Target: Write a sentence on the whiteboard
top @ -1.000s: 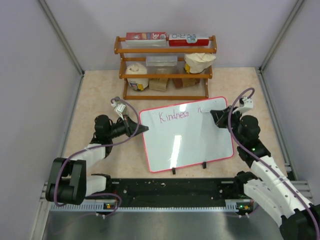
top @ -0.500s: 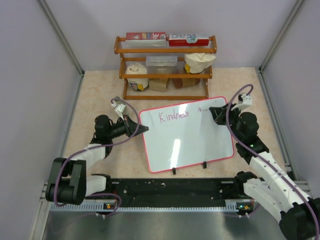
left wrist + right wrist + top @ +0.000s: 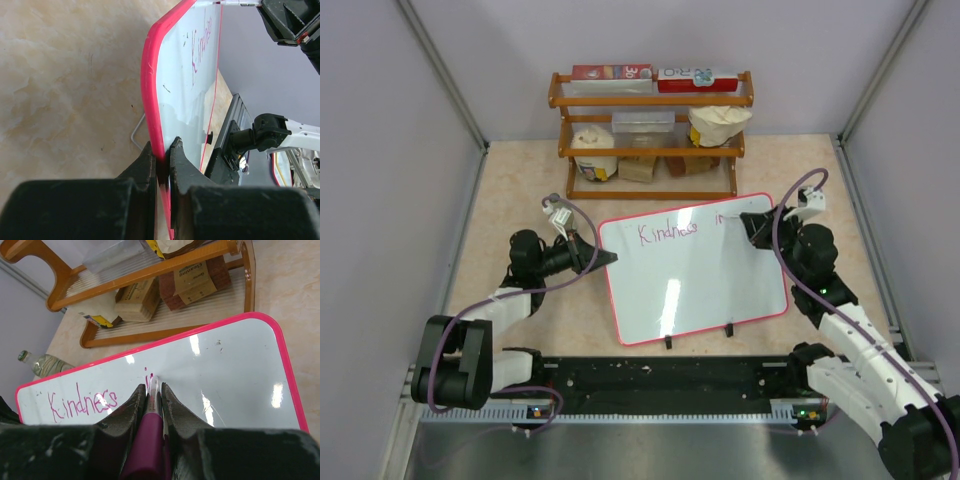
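The whiteboard (image 3: 700,290), glossy white with a pink frame, stands tilted on the table. Along its top runs the sentence (image 3: 668,233) in thin pink writing: "Kindness" and a first stroke after it. My left gripper (image 3: 605,257) is shut on the board's left edge; in the left wrist view its jaws (image 3: 161,148) pinch the pink frame (image 3: 149,100). My right gripper (image 3: 748,225) is shut on a magenta marker (image 3: 150,435). The marker's tip touches the whiteboard (image 3: 230,375) just right of the small "i" that follows "Kindness" (image 3: 82,401).
A wooden three-tier shelf (image 3: 650,130) with boxes, bags and a plastic tub stands behind the board. A bottle (image 3: 37,362) lies left of the shelf. A black rail (image 3: 660,375) runs along the near edge, and grey walls close both sides.
My right gripper has shifted slightly toward the board's far edge with the marker, and the stroke after "Kindness" has grown a little. The left gripper has not moved.
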Robot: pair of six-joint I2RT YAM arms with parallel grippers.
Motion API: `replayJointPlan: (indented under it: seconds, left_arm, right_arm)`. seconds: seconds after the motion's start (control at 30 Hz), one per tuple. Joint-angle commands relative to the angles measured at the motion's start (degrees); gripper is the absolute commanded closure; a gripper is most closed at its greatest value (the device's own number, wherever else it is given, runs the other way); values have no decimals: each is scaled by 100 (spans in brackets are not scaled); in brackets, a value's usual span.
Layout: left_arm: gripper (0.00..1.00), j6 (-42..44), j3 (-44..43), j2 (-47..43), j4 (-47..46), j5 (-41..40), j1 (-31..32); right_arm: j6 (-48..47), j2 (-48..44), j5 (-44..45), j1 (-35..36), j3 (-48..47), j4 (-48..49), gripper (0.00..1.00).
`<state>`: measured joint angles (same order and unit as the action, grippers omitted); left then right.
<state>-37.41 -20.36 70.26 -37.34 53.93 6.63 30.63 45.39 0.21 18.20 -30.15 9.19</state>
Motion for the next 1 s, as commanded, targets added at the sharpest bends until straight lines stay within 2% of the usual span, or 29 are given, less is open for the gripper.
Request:
replayJointPlan:
  seconds: [0.0, 0.97]
  left_arm:
    - [100, 1245, 102, 76, 139, -770, 49]
    - [100, 1254, 102, 49, 157, -788, 49]
  right_arm:
    - [-163, 23, 348, -53, -202, -242, 100]
    - [-119, -487, 164, -70, 264, -603, 100]
